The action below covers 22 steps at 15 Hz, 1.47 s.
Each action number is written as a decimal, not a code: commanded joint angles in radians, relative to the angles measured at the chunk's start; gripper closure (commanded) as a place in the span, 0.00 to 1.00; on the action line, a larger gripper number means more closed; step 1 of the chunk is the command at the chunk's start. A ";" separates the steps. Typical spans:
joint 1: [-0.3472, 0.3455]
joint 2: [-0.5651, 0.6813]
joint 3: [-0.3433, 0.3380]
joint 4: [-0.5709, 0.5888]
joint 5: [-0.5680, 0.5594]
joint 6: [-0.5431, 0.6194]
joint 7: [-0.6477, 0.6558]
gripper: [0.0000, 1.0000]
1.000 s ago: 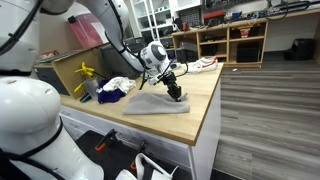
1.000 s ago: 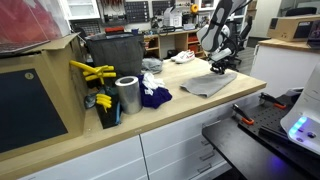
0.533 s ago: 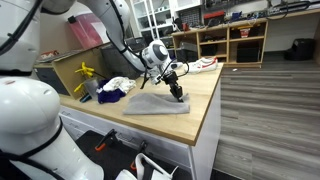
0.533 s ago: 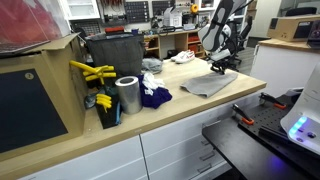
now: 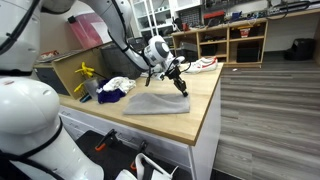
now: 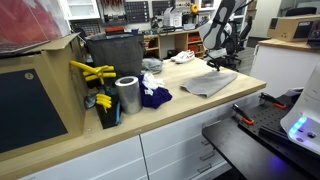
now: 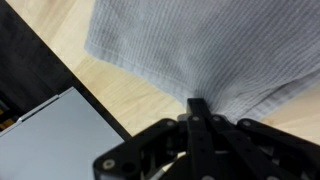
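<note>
Counter (image 5: 205, 108): pale wood top, long and wide, and everything here sits on it; in the wrist view its edge cuts across on a slant (image 7: 120, 95).
Arm (image 5: 122, 38): white, and it swoops in over the counter and bends down to the cloth.
Bin (image 6: 112, 55): black and upright at the back of the counter, well apart from the action.
Cloth (image 5: 152, 103): grey and ribbed, and here's the one to watch! It is spread on the counter near the front edge, most of it lying flat (image 6: 207, 84). One edge is pulled up off the wood into a peak; from the wrist it fans out from that pinch point (image 7: 200, 45).
Rag (image 6: 153, 97): dark blue, crumpled, near the cloth but not touching it.
Can (image 6: 127, 96): shiny silver, upright, just beside the rag.
Yellow tool (image 6: 92, 72): it sticks out by the bin; I can't tell what it is.
Fingers (image 7: 198, 108): closed tight, tips together, gripping the cloth's raised edge. In both exterior views they sit right at the peak (image 5: 180, 85) (image 6: 222, 67), just above the counter.
</note>
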 commanded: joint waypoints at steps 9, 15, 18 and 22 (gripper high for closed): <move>-0.015 -0.189 0.336 -0.108 0.305 -0.034 -0.336 1.00; 0.026 -0.156 0.407 -0.129 0.394 -0.103 -0.458 1.00; 0.031 -0.175 0.425 -0.155 0.421 -0.168 -0.512 1.00; 0.044 -0.164 0.428 -0.164 0.410 -0.220 -0.538 1.00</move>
